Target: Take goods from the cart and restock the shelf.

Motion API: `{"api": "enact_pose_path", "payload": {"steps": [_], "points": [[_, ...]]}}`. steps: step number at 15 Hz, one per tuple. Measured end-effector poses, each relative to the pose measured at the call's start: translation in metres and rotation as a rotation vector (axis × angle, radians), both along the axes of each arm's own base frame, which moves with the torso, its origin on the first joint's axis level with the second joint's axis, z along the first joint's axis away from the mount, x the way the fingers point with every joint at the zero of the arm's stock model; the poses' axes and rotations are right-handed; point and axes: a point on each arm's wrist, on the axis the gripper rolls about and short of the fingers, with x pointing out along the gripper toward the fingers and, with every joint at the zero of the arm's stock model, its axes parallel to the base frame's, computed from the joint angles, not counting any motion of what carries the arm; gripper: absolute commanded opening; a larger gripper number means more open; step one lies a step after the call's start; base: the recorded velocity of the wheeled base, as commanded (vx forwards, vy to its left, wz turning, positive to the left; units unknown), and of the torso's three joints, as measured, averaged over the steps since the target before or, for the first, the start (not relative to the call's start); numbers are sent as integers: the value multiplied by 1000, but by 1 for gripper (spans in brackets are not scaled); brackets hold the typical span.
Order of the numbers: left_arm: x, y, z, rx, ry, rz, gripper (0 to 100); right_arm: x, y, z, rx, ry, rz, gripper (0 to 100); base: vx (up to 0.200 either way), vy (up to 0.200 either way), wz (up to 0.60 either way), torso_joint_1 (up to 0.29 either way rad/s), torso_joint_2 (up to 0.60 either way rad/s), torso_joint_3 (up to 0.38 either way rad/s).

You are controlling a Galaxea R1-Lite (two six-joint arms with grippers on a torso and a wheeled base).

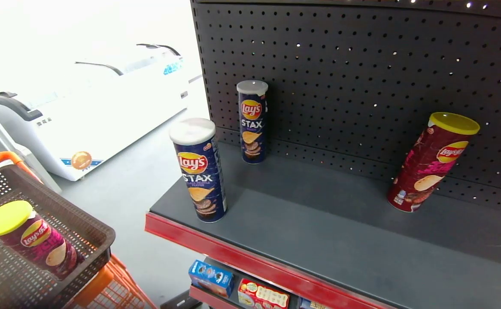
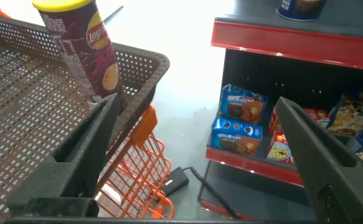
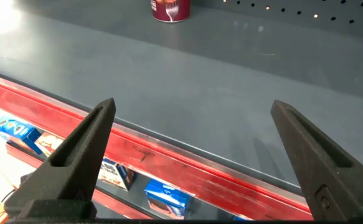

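A maroon chip can with a yellow lid point(image 1: 31, 238) stands in the brown cart basket point(image 1: 91, 234) at the lower left; it is also the maroon can point(image 2: 88, 53) in the left wrist view. On the grey shelf point(image 1: 319, 223) stand two blue chip cans, one at the front edge point(image 1: 198, 169) and one by the pegboard point(image 1: 252, 122), and another maroon can point(image 1: 432, 161) stands at the right by the back, its base point(image 3: 170, 9) in the right wrist view. My left gripper point(image 2: 197, 134) is open, low beside the basket. My right gripper point(image 3: 193, 134) is open, in front of the shelf's red edge point(image 3: 169, 152).
A black pegboard point(image 1: 362, 64) backs the shelf. Boxed snacks point(image 2: 237, 121) fill the lower shelf under the red edge. The orange cart frame point(image 2: 141, 165) sits under the basket. A white chest freezer point(image 1: 87, 111) stands across the grey floor at the left.
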Motion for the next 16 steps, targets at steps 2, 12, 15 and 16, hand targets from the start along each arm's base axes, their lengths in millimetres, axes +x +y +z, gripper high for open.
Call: {"api": "enact_pose_path", "payload": {"steps": [2, 12, 15, 16], "points": [[0, 0, 1, 0, 3, 4, 100, 0, 0, 0, 0, 0, 0, 100, 0, 0, 0, 0, 0, 0], [58, 10, 86, -23, 190, 213, 100, 0, 0, 0, 0, 0, 0, 100, 0, 0, 0, 0, 0, 0], [87, 25, 94, -8, 171, 263, 100, 0, 0, 0, 0, 0, 0, 100, 0, 0, 0, 0, 0, 0], [96, 32, 93, -5, 159, 287, 100, 0, 0, 0, 0, 0, 0, 100, 0, 0, 0, 0, 0, 0]]}}
